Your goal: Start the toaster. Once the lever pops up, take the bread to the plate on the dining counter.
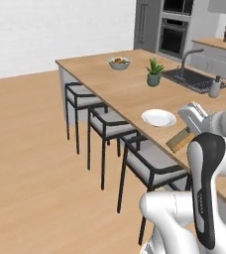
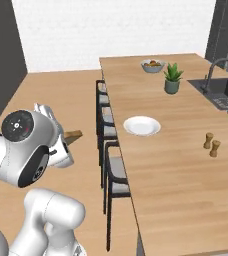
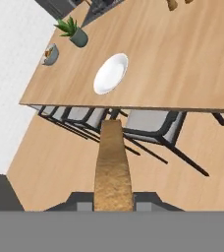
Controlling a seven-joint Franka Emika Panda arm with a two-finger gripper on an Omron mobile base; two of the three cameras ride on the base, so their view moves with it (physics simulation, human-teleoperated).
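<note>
The bread point(image 3: 112, 167) is clamped edge-on between the fingers point(image 3: 79, 199), held in the air over the chairs point(image 3: 148, 123), short of the table's point(image 3: 182, 59) long seating edge. So the toaster part looks finished and the carry is well on; what's left, I'd say, is reaching over that edge and setting the slice on the plate point(image 3: 110, 74), which sits bare just inside it. The right base view adds two small shakers point(image 2: 211, 144) further in. The left base view adds the ovens point(image 1: 175, 30) behind the sink point(image 1: 197, 79).
</note>
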